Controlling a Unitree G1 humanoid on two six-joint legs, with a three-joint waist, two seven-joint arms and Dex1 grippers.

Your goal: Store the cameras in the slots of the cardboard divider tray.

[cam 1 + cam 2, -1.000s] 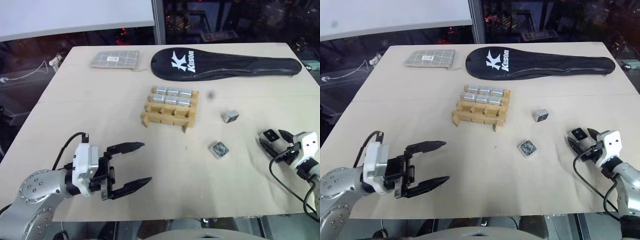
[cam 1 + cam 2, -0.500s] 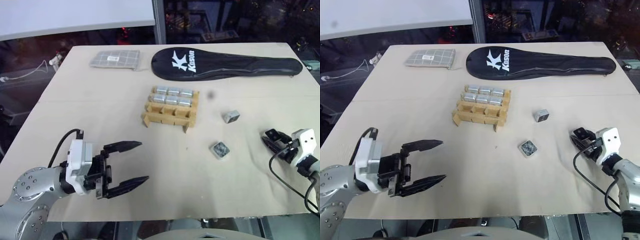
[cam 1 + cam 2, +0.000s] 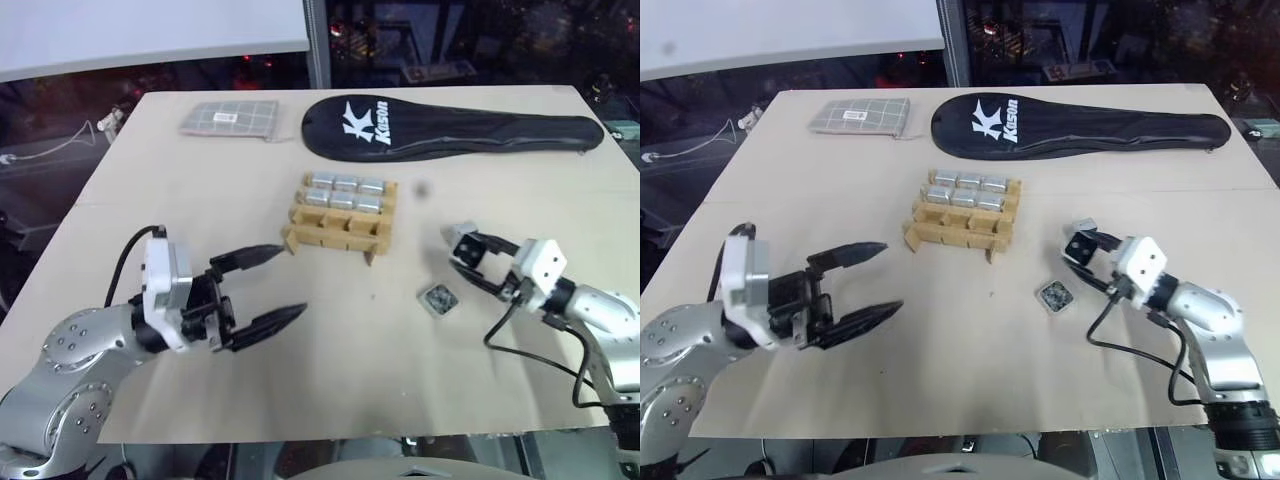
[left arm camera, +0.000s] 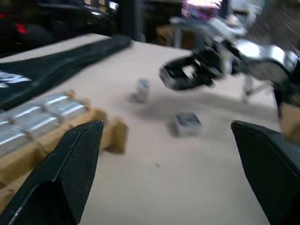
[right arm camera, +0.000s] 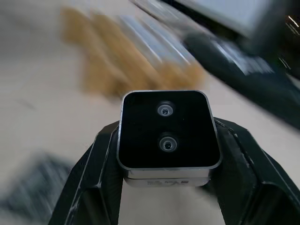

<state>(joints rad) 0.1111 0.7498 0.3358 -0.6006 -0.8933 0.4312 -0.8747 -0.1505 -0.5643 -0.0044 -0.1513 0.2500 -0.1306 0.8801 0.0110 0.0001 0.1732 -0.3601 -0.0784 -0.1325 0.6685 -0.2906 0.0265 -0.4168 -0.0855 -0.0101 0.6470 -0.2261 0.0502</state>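
Observation:
The tan cardboard divider tray (image 3: 335, 241) sits mid-table, with silver-grey cameras (image 3: 345, 193) filling its two back rows and its front row empty. My right gripper (image 3: 462, 252) hovers to the right of the tray, shut on a camera (image 5: 166, 130) with a black face and two lenses. One loose camera (image 3: 438, 298) lies on the table just in front of that gripper. Another loose camera (image 4: 142, 89) stands behind it. My left gripper (image 3: 292, 280) is open and holds nothing, near the tray's front left corner.
A black Kason racket cover (image 3: 450, 125) lies along the back of the table, with a grey checked pouch (image 3: 230, 117) to its left. The table's near edge runs just below both arms.
My right gripper has closed on its camera and swung left and up, from the table's right edge to beside the loose cameras. My left gripper rose slightly toward the tray, still open.

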